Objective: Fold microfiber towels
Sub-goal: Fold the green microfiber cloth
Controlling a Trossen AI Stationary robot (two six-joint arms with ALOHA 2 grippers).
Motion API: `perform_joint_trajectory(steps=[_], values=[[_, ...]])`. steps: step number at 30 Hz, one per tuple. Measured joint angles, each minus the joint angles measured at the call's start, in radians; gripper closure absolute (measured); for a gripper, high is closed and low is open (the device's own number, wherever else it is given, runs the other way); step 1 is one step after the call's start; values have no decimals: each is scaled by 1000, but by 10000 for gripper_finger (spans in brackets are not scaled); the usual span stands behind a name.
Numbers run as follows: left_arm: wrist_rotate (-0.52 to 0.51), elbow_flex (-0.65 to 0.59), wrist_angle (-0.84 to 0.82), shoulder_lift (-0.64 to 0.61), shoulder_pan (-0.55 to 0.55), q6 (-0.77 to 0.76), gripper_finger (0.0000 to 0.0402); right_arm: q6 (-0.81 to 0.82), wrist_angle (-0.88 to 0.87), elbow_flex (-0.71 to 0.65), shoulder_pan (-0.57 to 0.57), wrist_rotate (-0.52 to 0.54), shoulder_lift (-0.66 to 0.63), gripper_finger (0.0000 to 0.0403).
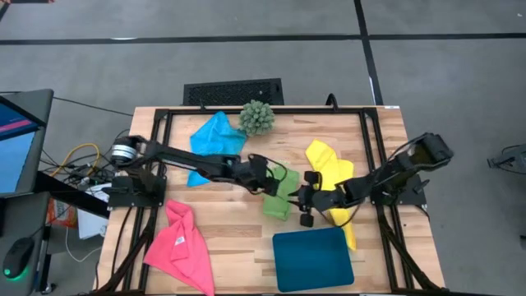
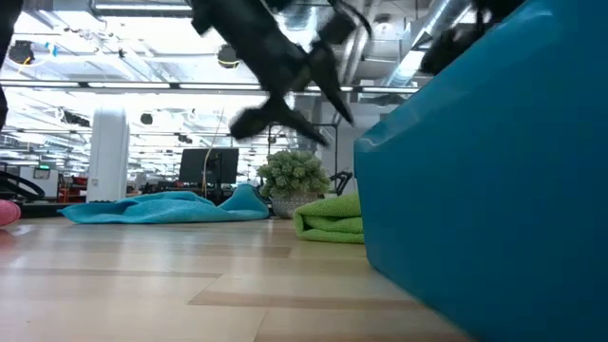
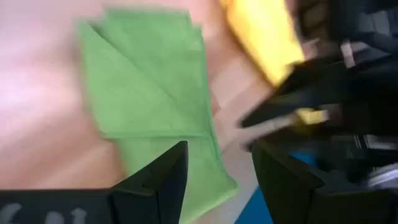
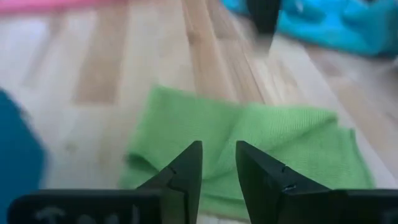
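Observation:
The lime green towel point(image 1: 279, 196) lies folded flat on the wooden table, also seen in the left wrist view point(image 3: 155, 93), the right wrist view point(image 4: 249, 143) and the low view point(image 2: 330, 218). My left gripper point(image 1: 278, 175) point(image 3: 217, 155) hovers open above it, with nothing between its fingers. My right gripper point(image 1: 302, 197) point(image 4: 219, 152) stands open just at the towel's right side, pointing at it. The yellow towel point(image 1: 327, 164) lies crumpled under my right arm. The sky blue towel point(image 1: 214, 141) and the hot pink towel point(image 1: 181, 247) lie loose at the left.
A dark teal tray point(image 1: 312, 259) sits at the table's near edge, close to the green towel, and fills the right of the low view point(image 2: 494, 190). A spiky green ball plant point(image 1: 257, 117) stands at the far edge. Bare wood lies between the pink towel and the tray.

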Motion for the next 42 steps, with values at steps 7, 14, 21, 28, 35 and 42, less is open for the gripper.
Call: perform_joint_trajectory(steps=[7,14,21,28,35,42], values=[[-168,-1,-266,-56,-3,46,229,0,-62,117,-70,24,150,281],[-221,-11,-349,-51,-3,88,229,-18,-201,252,-94,43,222,281],[-230,-11,-352,-51,-6,122,229,-42,-256,336,-96,56,312,281],[-233,-11,-347,-51,-24,127,229,21,-471,417,-94,139,362,281],[-296,-11,-333,-51,-50,119,229,83,-600,435,-67,257,291,281],[-375,-16,-236,-51,-84,181,229,227,-816,433,-70,296,232,281]])
